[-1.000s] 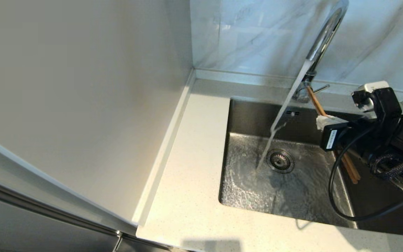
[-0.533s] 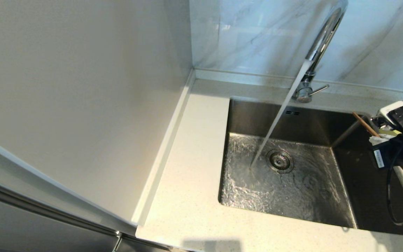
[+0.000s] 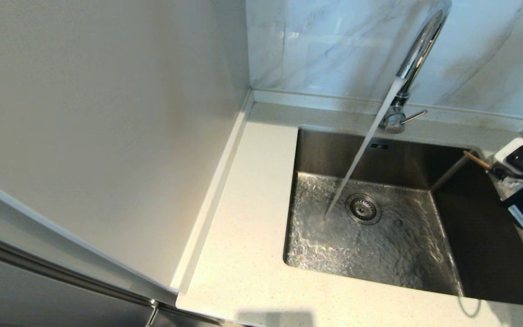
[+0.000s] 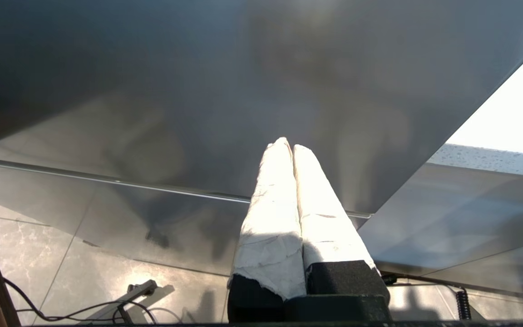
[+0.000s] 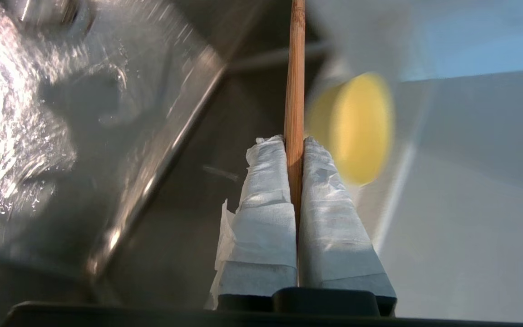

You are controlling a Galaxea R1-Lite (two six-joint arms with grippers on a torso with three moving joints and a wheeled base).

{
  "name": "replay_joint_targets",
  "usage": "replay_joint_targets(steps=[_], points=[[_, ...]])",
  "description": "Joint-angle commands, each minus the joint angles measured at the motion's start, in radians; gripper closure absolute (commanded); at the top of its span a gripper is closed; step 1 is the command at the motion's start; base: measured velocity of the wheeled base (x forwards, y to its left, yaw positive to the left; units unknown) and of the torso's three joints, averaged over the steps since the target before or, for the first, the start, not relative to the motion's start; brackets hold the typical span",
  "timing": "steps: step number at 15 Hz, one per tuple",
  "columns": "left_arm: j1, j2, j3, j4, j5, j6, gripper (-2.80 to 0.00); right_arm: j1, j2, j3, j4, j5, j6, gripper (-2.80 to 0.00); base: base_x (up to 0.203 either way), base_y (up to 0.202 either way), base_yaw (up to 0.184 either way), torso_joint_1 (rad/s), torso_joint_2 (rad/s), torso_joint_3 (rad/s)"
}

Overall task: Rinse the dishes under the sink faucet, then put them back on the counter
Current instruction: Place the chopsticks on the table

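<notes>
Nearest to us, our right gripper [image 5: 294, 150] is clamped on the chopsticks [image 5: 295, 77], its padded fingers [image 5: 261, 200] pressed against the wood on both sides, at the right edge of the sink [image 3: 370, 254]. We judge the hold narrow: the wet sticks could slide or twist between the pads and drop into the sink if we swing fast. Their long axis runs straight out past the fingertips, the free end pointing toward the sink's far right corner. Just beside them, right of the sink, sits the yellow bowl [image 5: 357, 127]; a careless set-down on the counter [image 3: 243, 254] could knock it. Farther off, the faucet [image 3: 418, 50] pours water left of the drain [image 3: 363, 209]. Our left gripper [image 4: 288, 150] is parked with fingers pressed together, away from the sink.
</notes>
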Motion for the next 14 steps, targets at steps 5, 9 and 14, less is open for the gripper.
replay_joint_targets(steps=[5, 9, 14], points=[[0.0, 0.0, 0.0, 0.0, 0.0, 0.0, 0.0, -0.143, -0.066, -0.092, 0.18, 0.079, 0.115, 0.0, 0.0, 0.0, 0.0, 0.0, 0.0, 0.0], [0.0, 0.0, 0.0, 0.0, 0.0, 0.0, 0.0, -0.428, -0.071, -0.345, 0.63, 0.303, 0.222, 0.0, 0.0, 0.0, 0.0, 0.0, 0.0, 0.0], [0.0, 0.0, 0.0, 0.0, 0.0, 0.0, 0.0, -0.697, 0.001, -0.347, 0.709, 0.513, 0.379, 0.0, 0.0, 0.0, 0.0, 0.0, 0.0, 0.0]])
